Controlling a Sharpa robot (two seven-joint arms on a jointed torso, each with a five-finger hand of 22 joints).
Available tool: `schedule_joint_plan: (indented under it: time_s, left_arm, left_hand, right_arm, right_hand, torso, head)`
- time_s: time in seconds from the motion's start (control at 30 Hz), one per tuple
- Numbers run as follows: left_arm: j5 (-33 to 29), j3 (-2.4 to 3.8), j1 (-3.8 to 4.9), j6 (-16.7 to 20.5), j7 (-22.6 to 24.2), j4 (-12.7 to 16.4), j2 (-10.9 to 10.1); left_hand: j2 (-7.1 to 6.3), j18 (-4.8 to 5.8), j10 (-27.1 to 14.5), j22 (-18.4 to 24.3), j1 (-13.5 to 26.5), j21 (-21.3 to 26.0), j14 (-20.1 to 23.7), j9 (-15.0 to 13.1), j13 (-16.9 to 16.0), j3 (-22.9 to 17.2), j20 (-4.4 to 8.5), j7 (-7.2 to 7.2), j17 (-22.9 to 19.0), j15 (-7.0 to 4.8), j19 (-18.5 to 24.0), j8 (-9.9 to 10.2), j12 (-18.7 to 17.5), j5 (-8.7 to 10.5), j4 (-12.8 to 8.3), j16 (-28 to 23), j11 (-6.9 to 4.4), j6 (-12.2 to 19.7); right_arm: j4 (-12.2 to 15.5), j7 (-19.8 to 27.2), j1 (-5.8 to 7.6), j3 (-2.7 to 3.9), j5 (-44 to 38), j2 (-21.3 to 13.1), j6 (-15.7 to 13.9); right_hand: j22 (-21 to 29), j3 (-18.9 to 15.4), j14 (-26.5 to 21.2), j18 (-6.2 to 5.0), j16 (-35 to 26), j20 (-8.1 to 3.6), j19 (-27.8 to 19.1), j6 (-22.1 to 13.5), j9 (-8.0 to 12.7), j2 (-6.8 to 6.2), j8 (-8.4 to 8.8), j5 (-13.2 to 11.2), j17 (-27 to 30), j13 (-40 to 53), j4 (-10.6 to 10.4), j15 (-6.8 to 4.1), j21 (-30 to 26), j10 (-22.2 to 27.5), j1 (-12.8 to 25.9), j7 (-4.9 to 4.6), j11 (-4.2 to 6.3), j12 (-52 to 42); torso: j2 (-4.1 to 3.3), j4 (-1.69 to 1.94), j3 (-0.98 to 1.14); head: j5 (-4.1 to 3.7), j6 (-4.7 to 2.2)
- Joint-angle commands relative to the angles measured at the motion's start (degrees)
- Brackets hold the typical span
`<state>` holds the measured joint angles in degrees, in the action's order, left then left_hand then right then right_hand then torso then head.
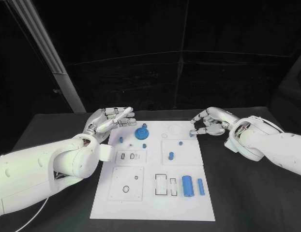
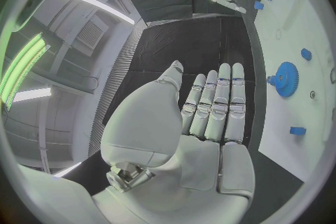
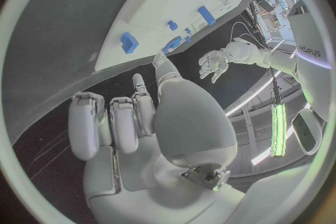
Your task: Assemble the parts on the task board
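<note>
The white task board (image 1: pixel 150 203) lies mid-table. A blue gear (image 1: pixel 142 132) stands near its far left corner, with small blue parts (image 1: pixel 144 145) beside it. A large blue cylinder (image 1: pixel 188 185) and a thinner one (image 1: pixel 201 186) lie at the near right. My left hand (image 1: pixel 112 121) hovers flat at the board's far left corner, fingers straight and apart, holding nothing; the gear (image 2: pixel 285 78) lies just off its fingertips (image 2: pixel 223 75). My right hand (image 1: pixel 210 123) hangs over the far right corner, fingers half curled, thumb and forefinger apart above a small blue part (image 1: pixel 191 134), nothing between them.
Black table (image 1: pixel 262 203) surrounds the board on all sides. A slanted pale post (image 1: pixel 52 63) rises behind the table's far left. The board has empty outlined slots at its near left (image 1: pixel 126 188) and middle (image 1: pixel 166 185).
</note>
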<state>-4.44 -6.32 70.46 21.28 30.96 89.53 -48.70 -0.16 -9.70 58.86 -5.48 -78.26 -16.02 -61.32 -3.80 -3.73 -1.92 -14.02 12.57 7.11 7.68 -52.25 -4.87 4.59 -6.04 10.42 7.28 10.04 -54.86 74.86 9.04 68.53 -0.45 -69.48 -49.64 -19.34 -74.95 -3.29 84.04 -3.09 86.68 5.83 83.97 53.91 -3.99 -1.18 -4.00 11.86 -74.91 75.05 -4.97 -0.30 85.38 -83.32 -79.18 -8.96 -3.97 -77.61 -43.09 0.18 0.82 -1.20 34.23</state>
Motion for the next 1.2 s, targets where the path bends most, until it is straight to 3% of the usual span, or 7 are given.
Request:
schedule_joint_plan:
  time_s: [0.03, 0.07, 0.1, 0.17, 0.3, 0.6, 1.2]
  left_arm:
    - [0.33, 0.02, 0.06, -0.99, 0.35, -0.18, 0.2]
    - [0.33, 0.01, 0.06, -1.0, 0.34, -0.25, 0.24]
    - [0.33, 0.01, 0.05, -1.01, 0.34, -0.3, 0.27]
    - [0.33, -0.01, 0.04, -1.02, 0.33, -0.43, 0.33]
    - [0.33, -0.04, 0.01, -1.02, 0.34, -0.68, 0.43]
    - [0.33, -0.08, -0.02, -1.03, 0.31, -0.96, 0.63]
    - [0.33, -0.11, -0.03, -1.08, 0.21, -1.11, 0.77]
  left_hand:
    - [0.16, -0.82, -0.21, 0.1, -0.38, 0.38, 0.35, 0.06, 0.07, -0.03, -0.05, 0.18, -0.05, 0.14, -0.2, 0.34, -0.36, 0.21, -0.37, -0.2, 0.06, 0.09]
    - [0.16, -0.82, -0.21, 0.1, -0.38, 0.38, 0.35, 0.06, 0.07, -0.03, -0.05, 0.18, -0.05, 0.14, -0.2, 0.34, -0.36, 0.21, -0.37, -0.2, 0.06, 0.09]
    - [0.16, -0.82, -0.21, 0.1, -0.38, 0.38, 0.35, 0.06, 0.07, -0.03, -0.05, 0.18, -0.05, 0.14, -0.2, 0.34, -0.36, 0.21, -0.37, -0.2, 0.06, 0.09]
    - [0.16, -0.82, -0.21, 0.1, -0.38, 0.38, 0.35, 0.06, 0.07, -0.03, -0.05, 0.18, -0.05, 0.14, -0.2, 0.34, -0.36, 0.21, -0.37, -0.2, 0.06, 0.09]
    - [0.16, -0.82, -0.21, 0.1, -0.38, 0.38, 0.35, 0.06, 0.07, -0.03, -0.05, 0.18, -0.05, 0.14, -0.2, 0.34, -0.36, 0.21, -0.37, -0.2, 0.06, 0.09]
    - [0.16, -0.82, -0.21, 0.1, -0.38, 0.38, 0.35, 0.06, 0.07, -0.03, -0.05, 0.18, -0.05, 0.14, -0.2, 0.34, -0.36, 0.21, -0.37, -0.2, 0.06, 0.09]
    - [0.22, -0.83, -0.16, 0.13, -0.48, 0.39, 0.3, 0.04, 0.05, -0.07, -0.04, 0.14, -0.04, 0.12, -0.24, 0.36, -0.37, 0.22, -0.5, -0.24, 0.03, 0.04]
  right_arm:
    - [-1.34, 2.1, -0.67, 0.04, 1.96, 0.15, 0.58]
    - [-1.68, 2.15, -0.94, 0.04, 1.98, 0.22, 0.69]
    - [-1.91, 2.18, -1.16, 0.04, 1.99, 0.28, 0.79]
    - [-2.36, 2.23, -1.6, 0.04, 2.0, 0.42, 0.97]
    - [-3.15, 2.25, -2.25, 0.05, 1.99, 0.83, 1.04]
    - [-4.48, 2.28, -2.66, 0.06, 1.99, 1.99, 0.84]
    - [-5.89, 2.71, -2.7, 0.07, 1.99, 3.52, 1.15]
  right_hand:
    - [-2.81, 0.04, 4.19, 0.5, -0.39, 0.0, -0.21, -0.17, 0.09, -0.03, 0.16, -0.13, -6.75, 4.29, 0.42, -0.08, -0.12, 0.44, -0.28, -0.14, 0.0, 0.27]
    - [-2.76, -0.04, 4.18, 0.5, -0.4, 0.01, -0.24, -0.34, 0.12, -0.11, 0.23, -0.14, -6.75, 4.23, 0.48, -0.06, -0.14, 0.49, -0.24, -0.18, -0.03, 0.36]
    - [-2.73, -0.1, 4.19, 0.49, -0.39, 0.01, -0.26, -0.45, 0.13, -0.15, 0.26, -0.14, -6.76, 4.17, 0.5, -0.05, -0.15, 0.54, -0.2, -0.2, -0.05, 0.43]
    - [-2.7, -0.16, 4.19, 0.48, -0.4, 0.02, -0.27, -0.56, 0.15, -0.19, 0.3, -0.15, -6.75, 4.13, 0.51, -0.03, -0.17, 0.58, -0.14, -0.23, -0.07, 0.5]
    - [-2.66, -0.36, 4.18, 0.48, -0.41, 0.04, -0.3, -0.93, 0.19, -0.3, 0.37, -0.19, -6.75, 4.04, 0.51, 0.04, -0.19, 0.66, 0.1, -0.31, -0.15, 0.63]
    - [-2.68, -0.31, 4.19, 0.48, -0.4, 0.07, -0.29, -1.1, 0.18, -0.01, 0.34, -0.18, -6.8, 4.06, 0.52, 0.07, -0.19, 0.65, 0.14, -0.35, -0.19, 0.61]
    - [-3.08, 3.16, 4.3, 0.56, -0.26, -0.06, -0.06, 1.53, -0.12, 4.6, -0.53, -4.14, -7.22, 4.85, 2.06, -0.16, -0.05, -0.01, -1.57, -0.07, 0.1, -0.28]
  torso:
    - [-0.07, -0.14, 0.25]
    - [-0.09, -0.15, 0.31]
    - [-0.09, -0.1, 0.2]
    - [-0.1, -0.11, 0.27]
    - [-0.1, -0.09, 0.19]
    - [-0.08, -0.02, 0.08]
    - [-0.06, -0.07, 0.12]
  head:
    - [-0.17, 0.1]
    - [-0.13, 0.15]
    - [-0.15, 0.22]
    - [-0.12, 0.25]
    - [-0.06, 0.36]
    - [-0.07, 0.57]
    - [0.01, 0.92]
